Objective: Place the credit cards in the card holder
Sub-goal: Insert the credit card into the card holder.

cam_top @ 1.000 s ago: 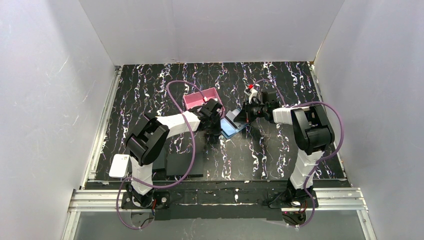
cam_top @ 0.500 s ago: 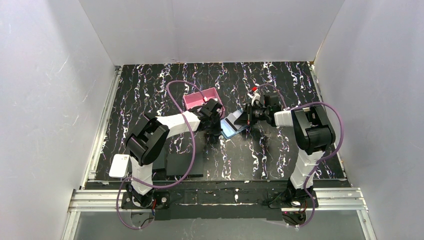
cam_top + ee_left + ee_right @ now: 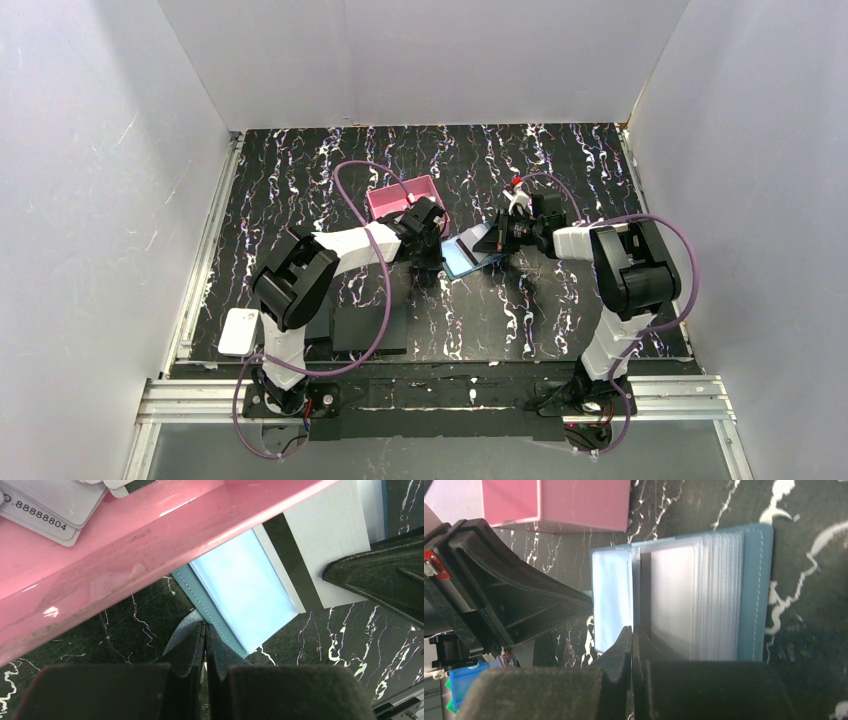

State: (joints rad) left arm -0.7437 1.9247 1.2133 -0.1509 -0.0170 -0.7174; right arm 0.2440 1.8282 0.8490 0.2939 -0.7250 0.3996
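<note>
Left pincer (image 3: 205,652): narrow, its jaws pressed together on the tab at the edge of the blue cover of the card holder (image 3: 235,595).
Right pincer (image 3: 631,645): narrow, clamped on one edge of the striped card (image 3: 325,535). In its own wrist view the card runs edge-on, straight out from the fingertips.
Card holder: a blue hinged case lying open on the worktop (image 3: 560,160). It sits between the two pincers and directly ahead of each.
Sleeves (image 3: 694,600): clear pockets fanned inside the case, just beside the right pincer's fingertips.
Striped card: white with a black stripe. It reaches from the right pincer to the pale sleeve, stripe side nearest that sleeve. Whether its far edge is inside a pocket cannot be told.
Pink box (image 3: 150,535): just beyond the left pincer's tips, beside the card holder. A strip of worktop shows between them in the right wrist view.
Loose cards (image 3: 45,500): white, stacked inside the pink box ahead of the left pincer. One is printed with digits.
Pincers to each other: tip facing tip across the case, near but apart.
Black pad (image 3: 360,325): flat on the worktop, well behind the left pincer, by that arm's base.
</note>
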